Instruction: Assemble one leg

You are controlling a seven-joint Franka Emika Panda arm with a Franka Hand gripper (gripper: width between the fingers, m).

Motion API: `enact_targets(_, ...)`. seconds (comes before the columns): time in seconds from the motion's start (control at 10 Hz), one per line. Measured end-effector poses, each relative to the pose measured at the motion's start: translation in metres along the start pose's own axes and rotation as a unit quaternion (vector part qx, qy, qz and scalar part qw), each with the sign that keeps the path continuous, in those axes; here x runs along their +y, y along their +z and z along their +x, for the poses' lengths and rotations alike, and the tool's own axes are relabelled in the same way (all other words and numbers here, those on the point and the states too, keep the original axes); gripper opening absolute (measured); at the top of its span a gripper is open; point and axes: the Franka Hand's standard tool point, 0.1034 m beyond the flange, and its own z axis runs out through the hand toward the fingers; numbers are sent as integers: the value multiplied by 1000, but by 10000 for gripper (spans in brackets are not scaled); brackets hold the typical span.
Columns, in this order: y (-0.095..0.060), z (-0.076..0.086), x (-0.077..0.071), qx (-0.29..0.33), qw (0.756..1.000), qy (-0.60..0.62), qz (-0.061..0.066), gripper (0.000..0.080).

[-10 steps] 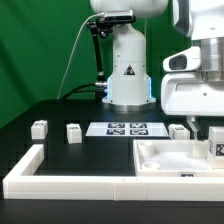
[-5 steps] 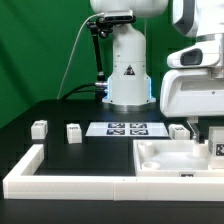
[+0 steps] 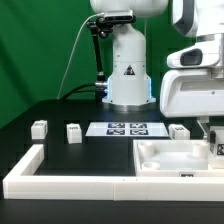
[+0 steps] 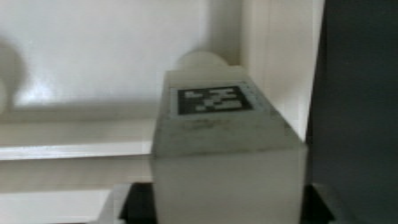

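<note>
A green curtain (image 3: 45,50) fills the back of the room, and in front of it the white robot base (image 3: 128,65) stands on a black table (image 3: 60,112). A long white L-shaped wall (image 3: 70,181) lies along the near edge of the table. A white tray (image 3: 165,158) with a raised rim sits inside this wall, toward the exterior view's right. The marker board (image 3: 127,128) lies flat in front of the base. Three small white legs lie on the table: two (image 3: 39,129) (image 3: 73,133) at the exterior view's left, one (image 3: 178,131) beside the board. The gripper (image 3: 218,138) is low over the tray's right edge, closing around a fourth leg (image 4: 222,140), tag visible, standing on the tray.
</note>
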Motion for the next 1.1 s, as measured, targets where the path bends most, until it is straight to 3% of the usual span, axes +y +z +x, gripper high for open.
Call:
enact_targets(0.3, 0, 0, 2, 0, 1000, 21, 1, 290)
enact_targets(0.6, 0, -2, 9, 3, 985, 168, 27, 290)
enact_targets(1.1, 2, -1, 18, 25, 892, 449, 47, 290)
